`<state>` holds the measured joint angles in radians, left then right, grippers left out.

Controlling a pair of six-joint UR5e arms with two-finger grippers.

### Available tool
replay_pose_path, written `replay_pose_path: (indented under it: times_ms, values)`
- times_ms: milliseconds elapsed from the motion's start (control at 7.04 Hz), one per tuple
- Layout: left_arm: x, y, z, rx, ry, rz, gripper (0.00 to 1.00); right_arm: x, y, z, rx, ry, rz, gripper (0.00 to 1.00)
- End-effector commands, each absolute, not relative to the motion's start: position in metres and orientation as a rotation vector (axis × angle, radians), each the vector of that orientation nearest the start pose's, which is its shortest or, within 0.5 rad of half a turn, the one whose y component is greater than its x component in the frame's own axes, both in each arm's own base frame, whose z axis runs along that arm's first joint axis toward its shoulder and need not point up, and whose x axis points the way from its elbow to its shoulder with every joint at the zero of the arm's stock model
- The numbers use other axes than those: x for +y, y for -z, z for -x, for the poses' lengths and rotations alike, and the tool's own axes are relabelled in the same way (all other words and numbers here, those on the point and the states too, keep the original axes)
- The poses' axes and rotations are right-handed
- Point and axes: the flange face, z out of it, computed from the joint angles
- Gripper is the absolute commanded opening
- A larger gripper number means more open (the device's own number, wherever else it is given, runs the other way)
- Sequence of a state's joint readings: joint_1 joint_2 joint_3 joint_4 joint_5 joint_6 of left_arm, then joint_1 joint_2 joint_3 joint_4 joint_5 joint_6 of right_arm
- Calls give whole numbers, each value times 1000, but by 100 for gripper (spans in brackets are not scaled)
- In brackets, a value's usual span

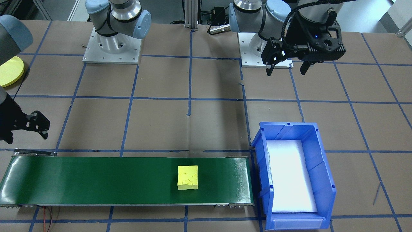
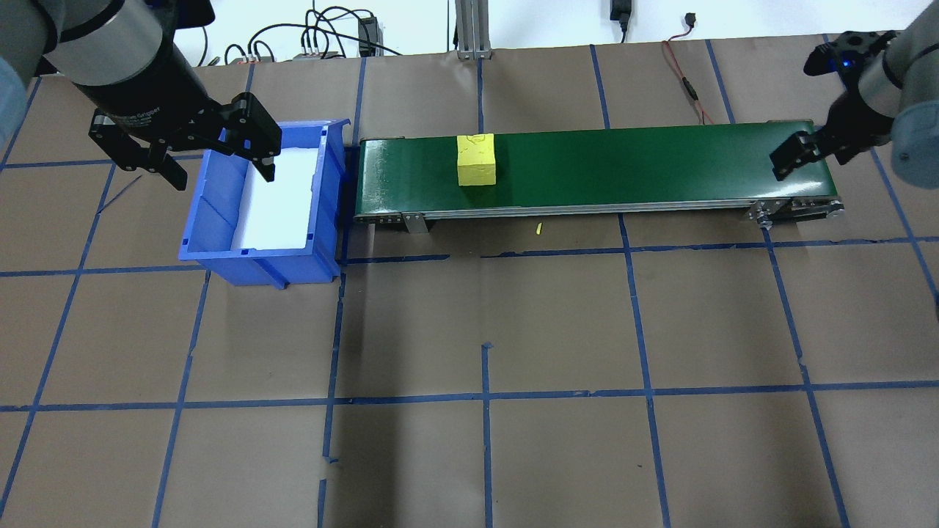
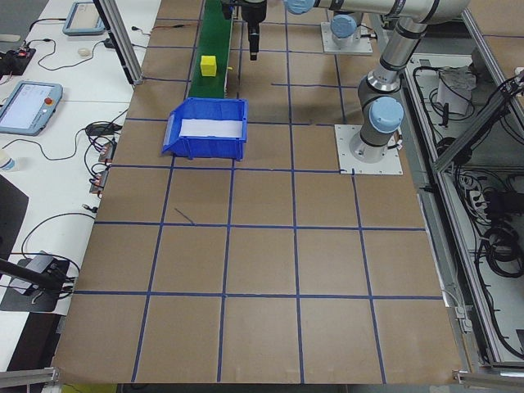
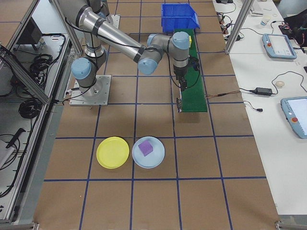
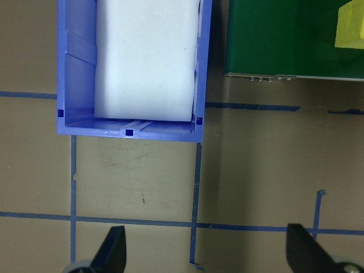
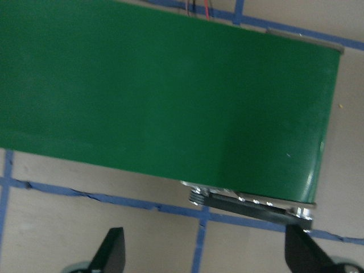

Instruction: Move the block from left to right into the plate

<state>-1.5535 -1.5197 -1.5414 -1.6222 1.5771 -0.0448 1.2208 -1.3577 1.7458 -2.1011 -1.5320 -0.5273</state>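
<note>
Your left wrist view cuts the yellow block at its right edge, the front-facing view clips the yellow plate at its left edge, the right gripper sits partly out of frame there, fingertips unclear.

The 2 arms reach out from their bases to opposite ends of the table. The left gripper hangs raised, pointing down, its 2 fingers spread wide with nothing between them. The right gripper also points down, jaws parted and empty, wrist bent.
</note>
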Motion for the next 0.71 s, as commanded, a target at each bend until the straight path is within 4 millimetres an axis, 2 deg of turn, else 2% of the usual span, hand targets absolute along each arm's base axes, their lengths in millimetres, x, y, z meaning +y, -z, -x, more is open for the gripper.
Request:
replay_pose_path:
  times_ms: [0,142,426,568]
  values:
    - [-474,-522,122,3137,48,92,100,-630,-353,-26,2996,257,78,100]
    - [-475,-525,120,3141,58,84,100,-646,-346,-52,2981,237,-29,100]
    - [-476,-525,118,3136,58,41,100,-650,-341,-68,2871,218,-126,100]
    - [-476,-525,118,3137,58,43,100,-658,-320,-69,2858,174,-138,100]
